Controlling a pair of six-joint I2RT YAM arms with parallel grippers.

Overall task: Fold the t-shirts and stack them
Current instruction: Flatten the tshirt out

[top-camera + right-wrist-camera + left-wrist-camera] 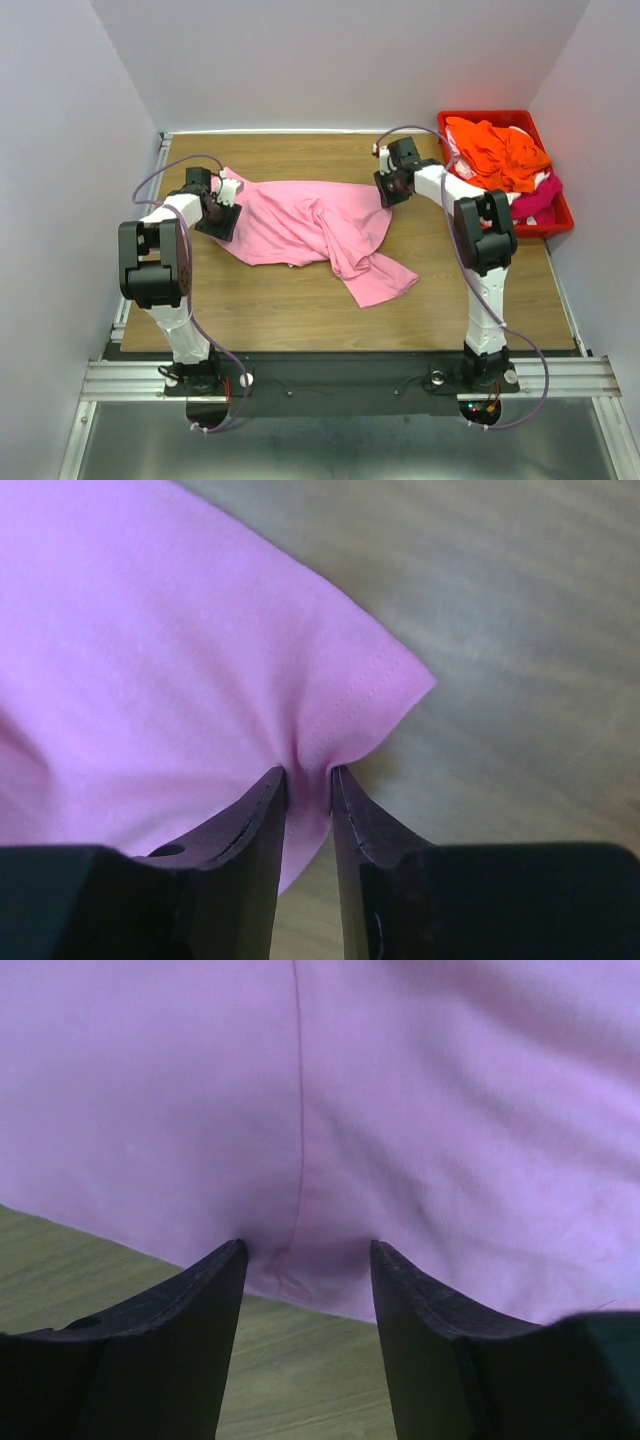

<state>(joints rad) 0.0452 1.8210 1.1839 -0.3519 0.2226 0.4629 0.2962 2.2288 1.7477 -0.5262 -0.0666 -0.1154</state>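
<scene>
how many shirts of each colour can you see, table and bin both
light pink shirt: 1
orange shirt: 1
white shirt: 1
magenta shirt: 1
total: 4 showing; the heap in the red bin may hide more

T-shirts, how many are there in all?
4: a pink t-shirt spread on the table; an orange t-shirt, a white t-shirt and a magenta t-shirt heaped in the red bin at far right. More may lie hidden underneath.
</scene>
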